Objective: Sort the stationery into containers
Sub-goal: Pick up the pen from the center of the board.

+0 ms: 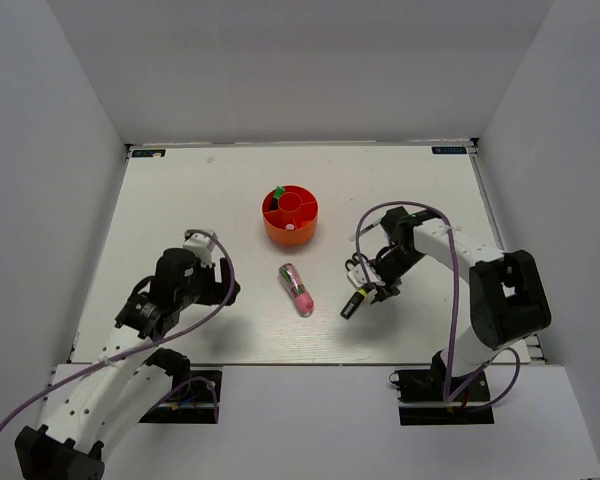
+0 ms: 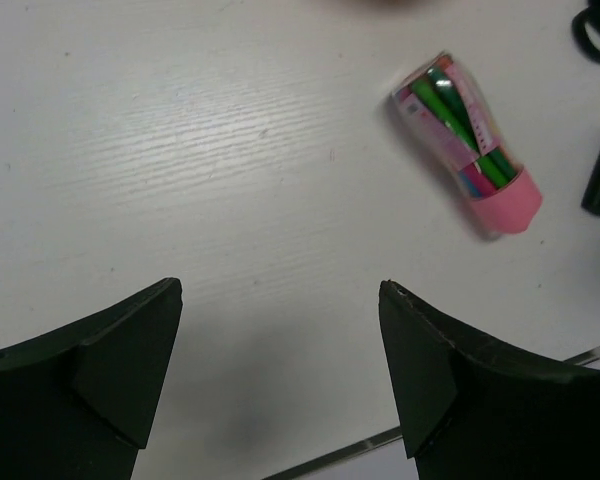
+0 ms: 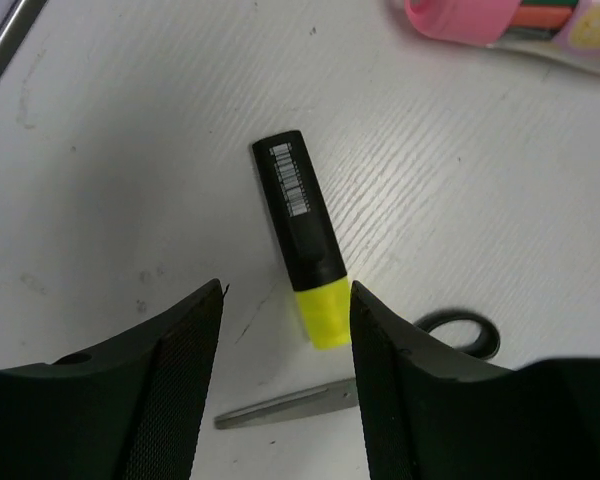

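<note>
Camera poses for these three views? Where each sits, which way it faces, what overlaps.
Top external: above and behind the bases, looking down on the table; left arm and right arm in view, organiser mid-table.
Left wrist: on the left arm, facing down; left gripper open at the bottom edge, chunky pen upper right.
Right wrist: on the right arm, facing down; right gripper open, highlighter on the table beyond its fingertips, scissors beside it.
Shared: both wrist views show the chunky pen, highlighter and scissors.

Left black two-finger hand (image 2: 278, 300): fingers spread wide, aimed downward. Right black two-finger hand (image 3: 287, 300): fingers parted, aimed downward.
</note>
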Robot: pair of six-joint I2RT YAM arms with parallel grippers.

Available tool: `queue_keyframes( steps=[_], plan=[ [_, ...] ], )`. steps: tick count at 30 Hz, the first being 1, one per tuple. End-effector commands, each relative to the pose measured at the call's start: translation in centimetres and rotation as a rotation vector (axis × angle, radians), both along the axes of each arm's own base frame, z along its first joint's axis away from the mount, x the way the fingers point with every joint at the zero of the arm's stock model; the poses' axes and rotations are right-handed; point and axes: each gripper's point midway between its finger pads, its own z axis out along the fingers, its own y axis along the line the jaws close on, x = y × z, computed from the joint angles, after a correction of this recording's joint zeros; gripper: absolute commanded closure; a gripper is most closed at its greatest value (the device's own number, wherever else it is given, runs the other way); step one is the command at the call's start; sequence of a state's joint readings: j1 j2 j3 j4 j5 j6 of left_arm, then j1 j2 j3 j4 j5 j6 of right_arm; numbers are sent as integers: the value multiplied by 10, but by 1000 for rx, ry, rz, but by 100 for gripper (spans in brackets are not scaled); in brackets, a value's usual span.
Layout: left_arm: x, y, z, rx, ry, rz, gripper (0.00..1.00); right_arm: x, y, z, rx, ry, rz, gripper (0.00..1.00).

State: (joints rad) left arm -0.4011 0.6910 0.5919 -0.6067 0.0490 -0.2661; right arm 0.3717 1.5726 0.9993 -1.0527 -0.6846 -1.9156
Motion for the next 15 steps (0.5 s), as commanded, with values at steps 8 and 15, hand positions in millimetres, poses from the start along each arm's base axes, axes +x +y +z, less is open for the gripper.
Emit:
queue_keyframes(
  steps=[8, 15],
  plan=[
    [-17, 19, -8, 44, 2, 32, 9, 0, 30, -24, -91, -103, 244, 43],
    [-19, 19, -4, 30, -23, 31, 9, -1, 39, -42, -199, -119, 255, 43]
  ],
)
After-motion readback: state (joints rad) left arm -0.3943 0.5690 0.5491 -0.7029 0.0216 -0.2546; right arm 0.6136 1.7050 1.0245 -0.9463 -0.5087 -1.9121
